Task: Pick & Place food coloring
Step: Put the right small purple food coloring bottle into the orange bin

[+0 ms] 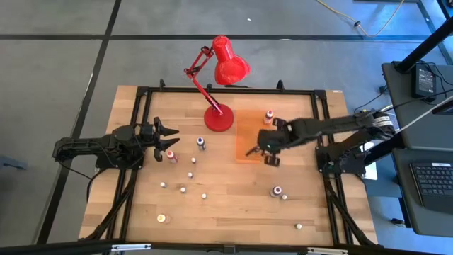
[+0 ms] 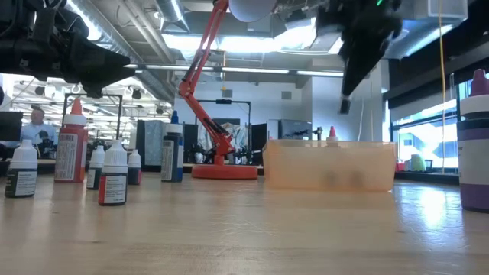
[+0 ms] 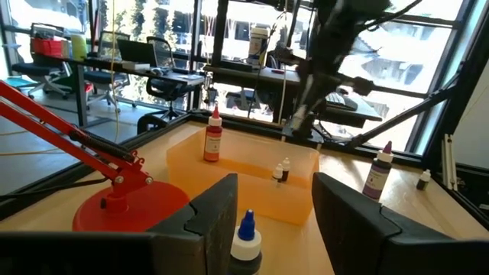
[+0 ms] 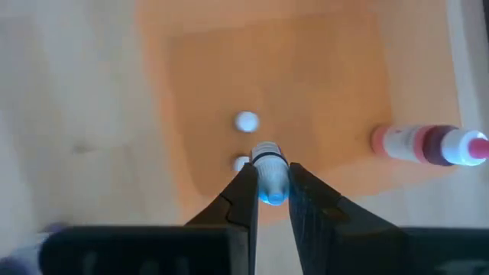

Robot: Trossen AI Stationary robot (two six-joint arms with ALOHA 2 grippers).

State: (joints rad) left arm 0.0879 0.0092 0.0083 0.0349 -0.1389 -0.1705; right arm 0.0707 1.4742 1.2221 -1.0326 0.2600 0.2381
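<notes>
The food coloring bottles stand scattered on the wooden table [image 1: 233, 198]. My right gripper [image 1: 256, 150] hangs above the orange tray [image 1: 248, 138], shut on a tiny white-capped bottle with a blue body [image 4: 269, 179]. Two white-topped pieces [image 4: 246, 121] stand in the tray [image 4: 306, 92] below it. My left gripper [image 1: 170, 137] is open near the table's left side. A blue-tipped bottle [image 3: 246, 237] stands ahead of its fingers, and a red bottle [image 1: 172, 156] is beside it. My right gripper pinches the tiny bottle by its white cap [image 4: 267, 162] between the two fingers, coming from above and pointing down. The bottle is lifted clear, above the tray floor.
The red desk lamp [image 1: 219, 117] stands on its base at the far middle, next to the tray. A red bottle with a pink cap [image 1: 269, 115] stands inside the tray. A purple bottle [image 1: 277, 191] and small pieces [image 1: 182, 189] dot the near half.
</notes>
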